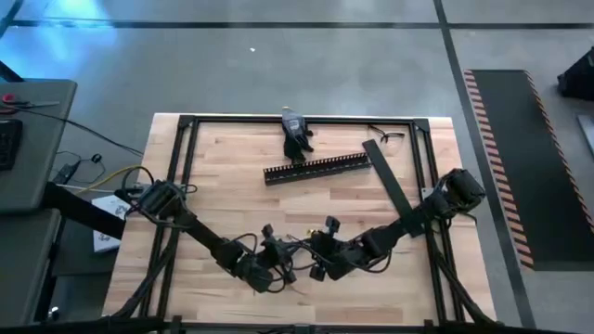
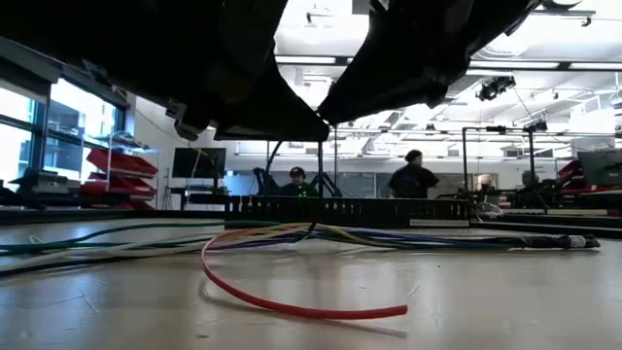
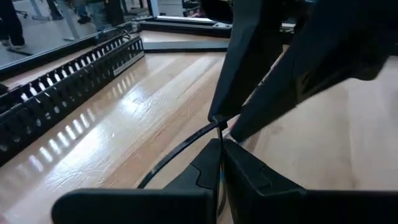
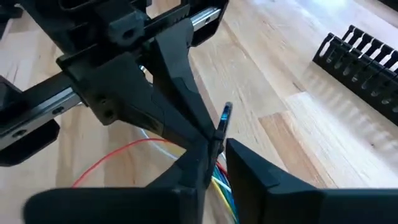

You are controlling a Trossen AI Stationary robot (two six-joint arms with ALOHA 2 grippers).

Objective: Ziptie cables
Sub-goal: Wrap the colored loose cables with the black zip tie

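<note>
Pale wooden surface (image 1: 232,176), two end effectors tip to tip at its near edge.
Left end effector (image 3: 219,132) pinching a dark strip (image 3: 180,149); right end effector (image 4: 219,144) slightly open over the cables (image 2: 292,236), one fanned bundle; one comb-edged duct (image 1: 317,168) beyond.

Lab: butcher-block workbench (image 1: 232,176), striped floor tape (image 1: 497,158).

cables (image 4: 219,174): run under the meeting fingertips, cut off at the right wrist frame's bottom.
left gripper (image 1: 276,269): fingertips perhaps pinched; too small in the overhead's lower centre.
</note>
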